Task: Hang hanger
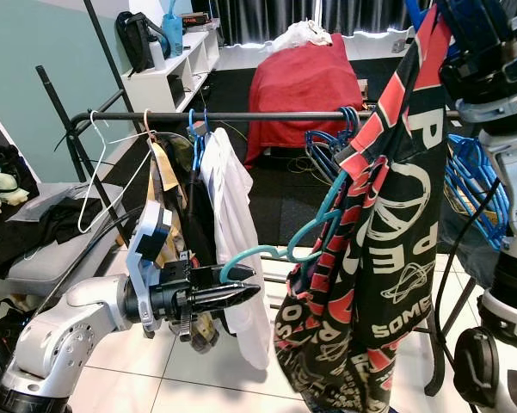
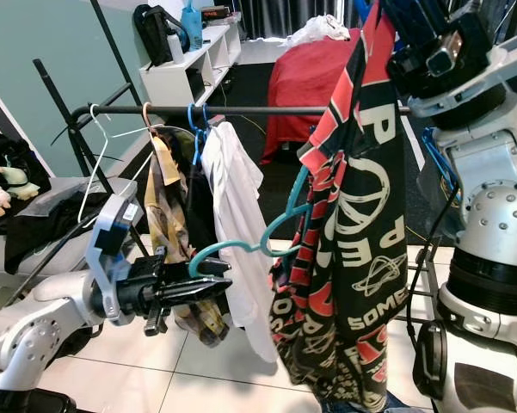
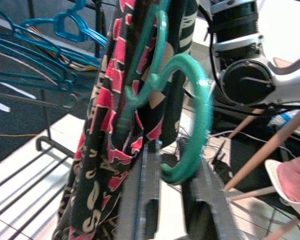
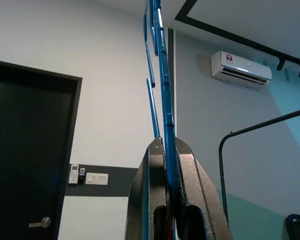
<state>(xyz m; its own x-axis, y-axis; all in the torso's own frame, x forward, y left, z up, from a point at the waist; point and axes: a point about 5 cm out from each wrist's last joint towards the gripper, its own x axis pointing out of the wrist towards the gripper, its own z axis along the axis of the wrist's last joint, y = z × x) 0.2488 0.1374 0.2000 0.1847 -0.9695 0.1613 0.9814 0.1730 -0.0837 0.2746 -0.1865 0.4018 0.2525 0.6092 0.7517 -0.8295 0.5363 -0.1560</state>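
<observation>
A teal hanger (image 1: 303, 232) carries a black and red printed shirt (image 1: 387, 241) in front of the black clothes rail (image 1: 267, 115). My left gripper (image 1: 245, 294) is low, below the rail, and shut on the teal hanger's hook (image 3: 192, 120). The right gripper (image 4: 164, 145) is raised high at the right, above the rail. It is shut on a thin blue hanger (image 4: 162, 75), and the shirt's top hangs by it. A white shirt (image 1: 232, 215) and other clothes hang on the rail's left half.
Several blue hangers (image 1: 327, 142) and a white wire hanger (image 1: 95, 172) hang on the rail. Behind it are a red-covered piece of furniture (image 1: 301, 77) and a white shelf (image 1: 168, 73). A grey bench (image 1: 47, 258) with dark clothes stands at the left.
</observation>
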